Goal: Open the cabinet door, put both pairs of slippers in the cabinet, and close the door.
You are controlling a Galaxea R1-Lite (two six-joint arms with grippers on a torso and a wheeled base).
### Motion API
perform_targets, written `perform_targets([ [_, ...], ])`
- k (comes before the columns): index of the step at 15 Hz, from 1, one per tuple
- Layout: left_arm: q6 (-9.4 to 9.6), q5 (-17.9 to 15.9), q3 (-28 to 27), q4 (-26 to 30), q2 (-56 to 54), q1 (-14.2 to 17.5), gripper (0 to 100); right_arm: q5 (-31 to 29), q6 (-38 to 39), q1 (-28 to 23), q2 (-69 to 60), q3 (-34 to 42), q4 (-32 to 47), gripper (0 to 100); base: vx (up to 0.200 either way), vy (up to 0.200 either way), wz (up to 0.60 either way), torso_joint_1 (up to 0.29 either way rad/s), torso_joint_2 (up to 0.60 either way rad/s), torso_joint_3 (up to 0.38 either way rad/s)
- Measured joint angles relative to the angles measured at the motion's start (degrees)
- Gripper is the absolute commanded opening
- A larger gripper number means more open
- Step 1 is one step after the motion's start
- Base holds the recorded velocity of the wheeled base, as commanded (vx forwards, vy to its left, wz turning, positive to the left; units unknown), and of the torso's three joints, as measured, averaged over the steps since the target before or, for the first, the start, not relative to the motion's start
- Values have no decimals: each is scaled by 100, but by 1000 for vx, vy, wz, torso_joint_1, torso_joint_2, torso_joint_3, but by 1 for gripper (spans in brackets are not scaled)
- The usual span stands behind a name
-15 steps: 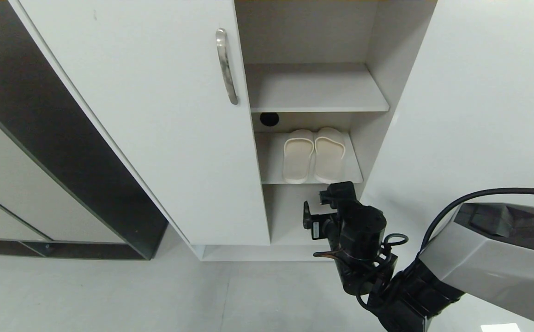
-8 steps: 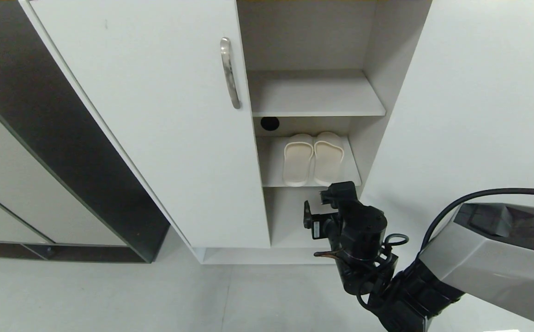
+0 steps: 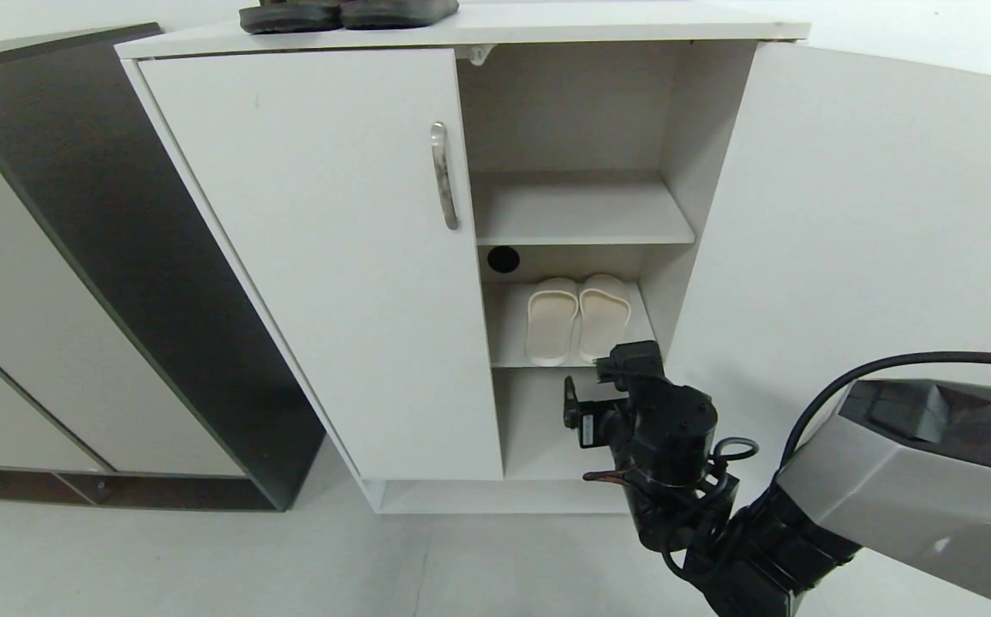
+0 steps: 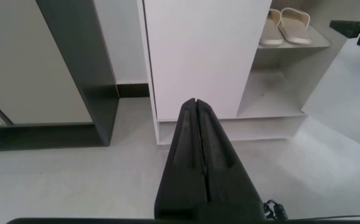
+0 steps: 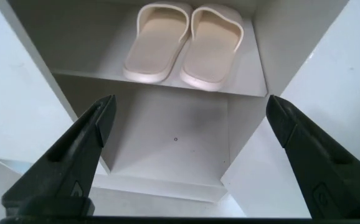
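Right claw (image 5: 190, 106) is spread wide with nothing in it, and it sits in front of the cabinet (image 3: 461, 34) opening, level with the bottom compartment. The cream slippers (image 3: 553, 321) lie side by side on the middle shelf (image 3: 508, 330), toes inward, above and beyond the claw and not touching it. Right door (image 3: 846, 214) is swung open; left door (image 3: 315, 257) is closed.

Left claw (image 4: 195, 106) has its fingers pressed together and holds nothing. It sits farther back over the floor (image 4: 74, 180), pointing at the cabinet base.

A dark pair (image 3: 345, 13) sits on the cabinet top, cut off by the frame edge. Probably the second slippers, but I can't confirm. In the head view the right claw's fingers show, spread apart.
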Motion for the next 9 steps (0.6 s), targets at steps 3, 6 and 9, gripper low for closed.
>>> perform_targets([
  [3,-16,1,0,0,0,-2,0,5,0,52,41,10,2,100,0,0,0,0,0,0],
  [6,-13,1,0,0,0,-2,0,6,0,85,45,16,-35,100,0,0,0,0,0,0],
  [9,-13,1,0,0,0,0,0,202,0,85,39,182,-49,100,0,133,0,2,2,0],
])
